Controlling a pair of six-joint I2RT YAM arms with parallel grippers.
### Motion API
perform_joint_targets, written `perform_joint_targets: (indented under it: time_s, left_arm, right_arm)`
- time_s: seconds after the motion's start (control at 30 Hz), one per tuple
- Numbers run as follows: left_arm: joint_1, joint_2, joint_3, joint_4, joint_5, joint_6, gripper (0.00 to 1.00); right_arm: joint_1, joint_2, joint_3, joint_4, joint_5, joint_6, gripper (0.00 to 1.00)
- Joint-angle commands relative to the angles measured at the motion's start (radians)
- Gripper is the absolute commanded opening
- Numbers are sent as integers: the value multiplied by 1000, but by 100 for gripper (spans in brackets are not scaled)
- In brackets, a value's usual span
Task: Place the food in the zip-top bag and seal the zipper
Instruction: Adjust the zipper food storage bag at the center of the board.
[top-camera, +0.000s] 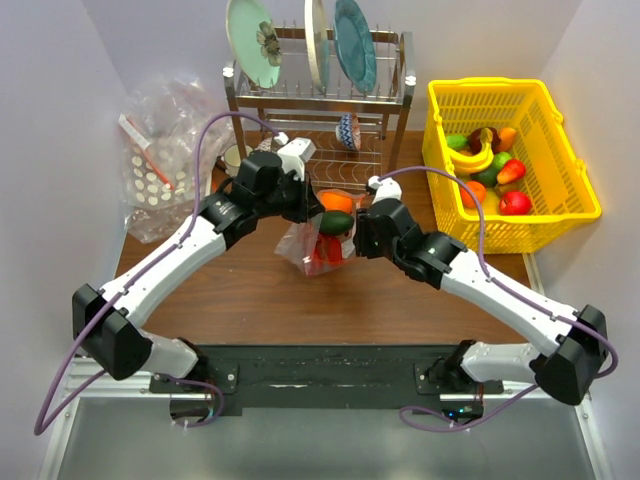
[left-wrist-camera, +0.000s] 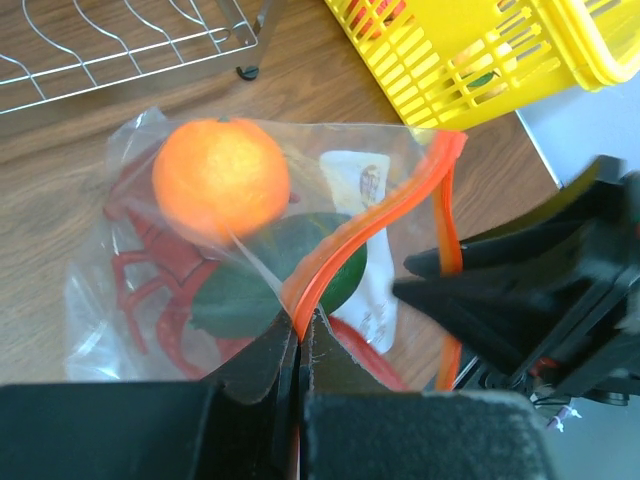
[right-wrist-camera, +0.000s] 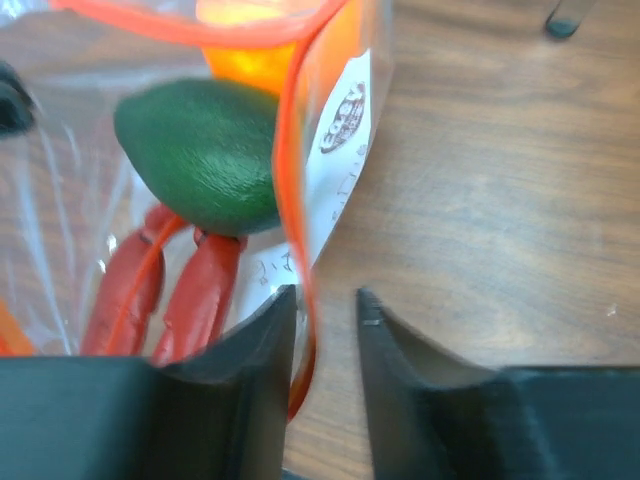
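My left gripper (left-wrist-camera: 298, 345) pinches shut on the bright zipper (left-wrist-camera: 380, 210) of the clear bag (left-wrist-camera: 120, 180) resting on the bench (left-wrist-camera: 70, 160), and my right gripper (right-wrist-camera: 327, 300), narrowly parted, straddles the same strip, likely to press it closed over the orange (left-wrist-camera: 220, 178), green fruit (left-wrist-camera: 270, 275) and lobster (left-wrist-camera: 140, 270) already inside.

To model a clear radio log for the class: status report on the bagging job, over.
Status: left gripper shut on zipper; right gripper open, straddling it. Inside zip-top bag: orange, green fruit, lobster; mouth unsealed. No obstruction seen.

Lobster (left-wrist-camera: 150, 285), orange (left-wrist-camera: 220, 178), green fruit (left-wrist-camera: 262, 290) inside open bag (left-wrist-camera: 88, 325).
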Motion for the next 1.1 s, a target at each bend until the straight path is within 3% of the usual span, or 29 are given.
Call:
perform_joint_targets:
  time_s: [0.0, 0.17, 0.4, 0.5, 0.53, 0.67, 0.77, 0.93, 1.07]
  left_arm:
    - [-3, -44, 52, 14, -12, 33, 0]
    - [-3, 17, 124, -114, -88, 102, 0]
    - [-9, 103, 316, -406, -482, 228, 5]
    - [-12, 97, 345, -448, -540, 243, 8]
    - [-12, 91, 333, -425, -541, 252, 9]
    - [-12, 99, 278, -379, -488, 248, 41]
    - [-12, 22, 181, -267, -446, 226, 60]
    - [-9, -33, 188, -240, -425, 226, 69]
    - [-9, -33, 173, -202, -311, 212, 73]
  right_arm:
    - [3, -33, 30, 46, 90, -15, 2]
    - [3, 10, 123, -13, 152, -78, 0]
    - [3, 12, 321, -96, 180, -147, 0]
    - [4, 15, 322, -64, 150, -151, 0]
    - [4, 27, 309, -46, 142, -153, 0]
    - [4, 130, 361, -99, 75, -132, 0]
    - [4, 95, 328, 4, 44, -128, 0]
    - [4, 102, 252, 48, 47, -131, 0]
    - [4, 64, 167, 166, -14, -83, 0]
